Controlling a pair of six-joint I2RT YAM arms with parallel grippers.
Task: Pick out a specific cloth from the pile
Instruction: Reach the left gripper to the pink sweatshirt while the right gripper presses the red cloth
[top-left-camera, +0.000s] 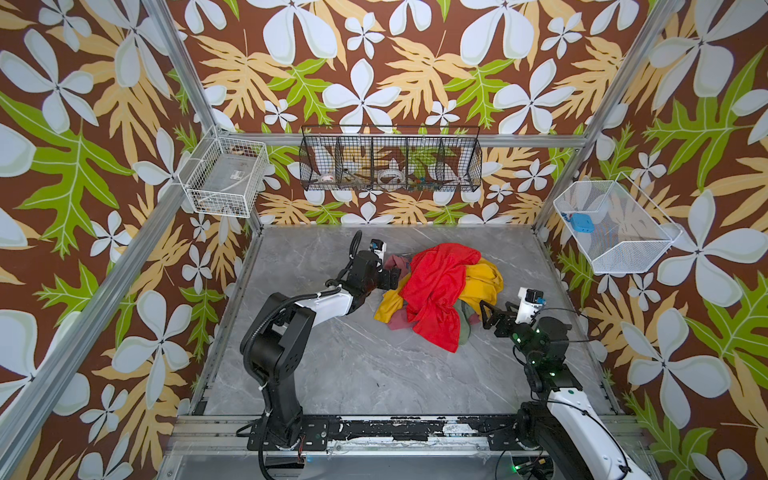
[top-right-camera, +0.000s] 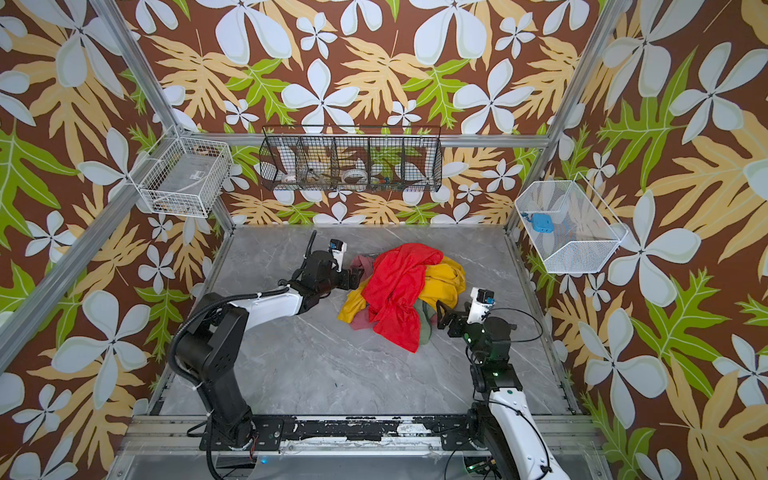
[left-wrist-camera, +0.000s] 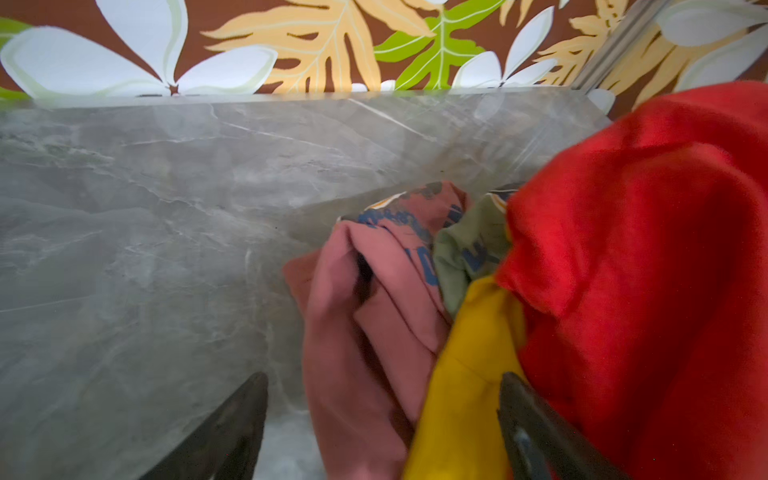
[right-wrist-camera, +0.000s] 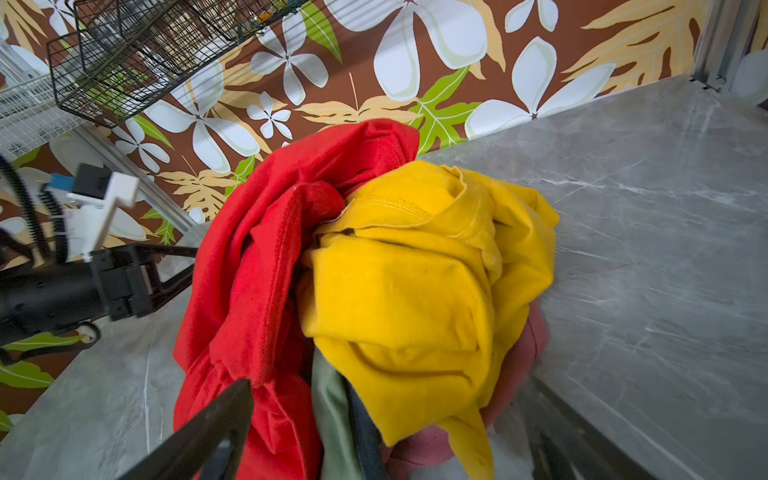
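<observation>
On the grey marble-patterned bench (top-left-camera: 353, 365) the pile (top-left-camera: 440, 307) lies as a rumpled heap. A large bright red cloth (right-wrist-camera: 257, 270) of fuzzy, towel-like weave drapes over the top. A mustard-yellow cloth (right-wrist-camera: 415, 291) with a stitched hem bunches beside it, and a grey-green piece (left-wrist-camera: 469, 249) is tucked underneath.

The cloth (left-wrist-camera: 374, 299) is dusty pink and soft, folded in deep creases, with dark blue lettering printed on it. It sticks out at the pile's back left edge, resting on the bench and touching the yellow and grey-green pieces.

The left pincer (left-wrist-camera: 383, 378) is spread wide, its dark tapered fingers astride the pink cloth's near fold, gripping nothing. The right pincer (right-wrist-camera: 390, 388) also gapes wide at the pile's near right side, holding nothing; one of its fingers is blurred.
</observation>
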